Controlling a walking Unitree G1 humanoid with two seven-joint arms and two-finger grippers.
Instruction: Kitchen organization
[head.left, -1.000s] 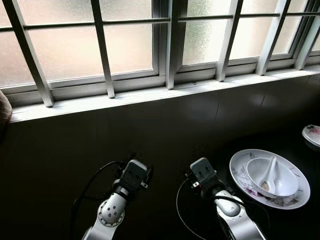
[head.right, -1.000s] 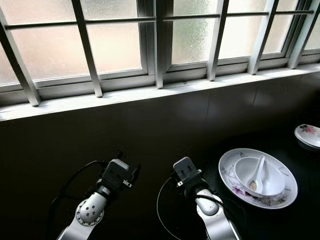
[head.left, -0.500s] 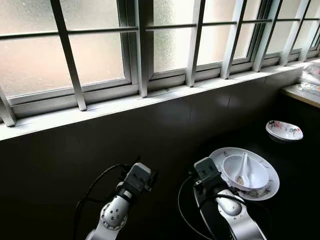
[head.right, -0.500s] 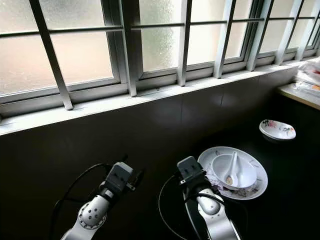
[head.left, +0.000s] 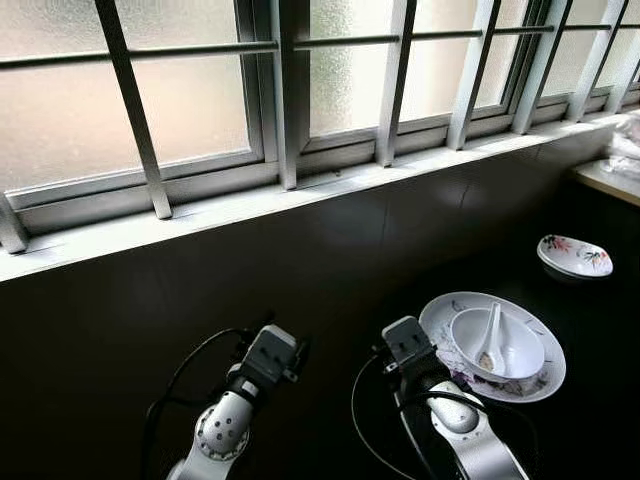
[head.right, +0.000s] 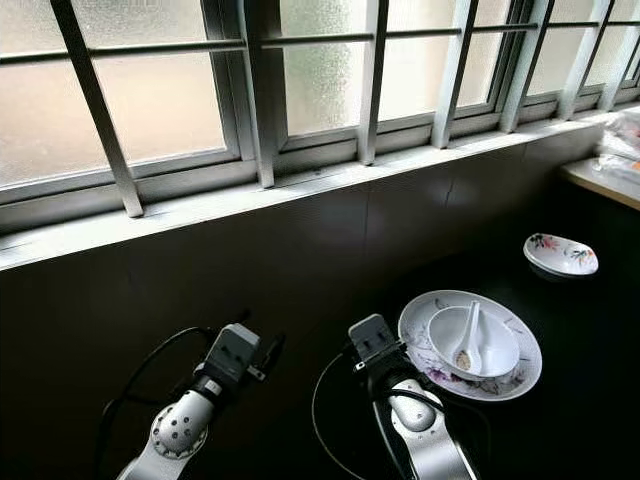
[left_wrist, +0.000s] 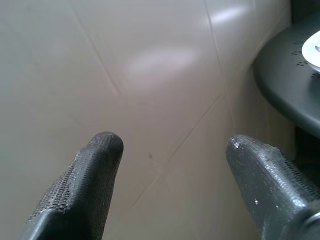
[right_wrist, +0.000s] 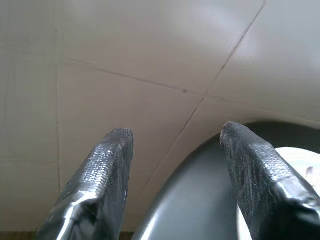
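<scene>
Where a long frosted window (head.left: 200, 90) with white bars runs above a pale sill (head.left: 300, 195), a dark tiled wall (head.left: 250, 270) drops to a dark round table (left_wrist: 285, 85). On the table sits a floral plate (head.left: 545, 375) carrying a white bowl (head.left: 520, 350) with a spoon (head.left: 490, 340) inside. Farther right lies a small floral dish (head.left: 575, 255). The left claw (left_wrist: 170, 150) and right claw (right_wrist: 175, 140) hang open and empty, the right just beside the plate.
</scene>
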